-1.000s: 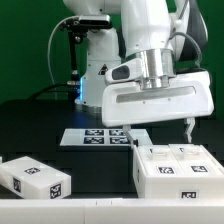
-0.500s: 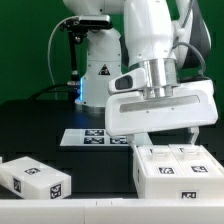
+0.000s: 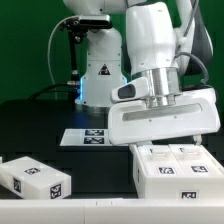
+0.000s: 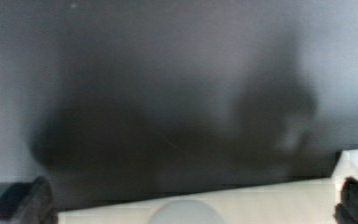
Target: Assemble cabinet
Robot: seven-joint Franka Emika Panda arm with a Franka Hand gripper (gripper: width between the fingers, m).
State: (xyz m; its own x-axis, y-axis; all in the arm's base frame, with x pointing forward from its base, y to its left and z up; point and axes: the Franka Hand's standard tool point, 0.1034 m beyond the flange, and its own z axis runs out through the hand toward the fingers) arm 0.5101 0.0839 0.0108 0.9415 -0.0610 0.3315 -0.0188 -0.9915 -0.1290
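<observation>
Claw [image 3: 166, 143] low behind the cabinet [image 3: 172, 172]

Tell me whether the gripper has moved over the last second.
Yes. Against the marker board, the gripper has shifted toward the exterior view's right and lower, covering more of the board's right end.

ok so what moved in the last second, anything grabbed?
The claw came down a little and drifted toward the exterior view's right. It now sits low behind the big cabinet box. Its jaws stand apart, and nothing was taken hold of or let go. The big cabinet box, the small cabinet piece and the marker board stayed where they were.
</observation>
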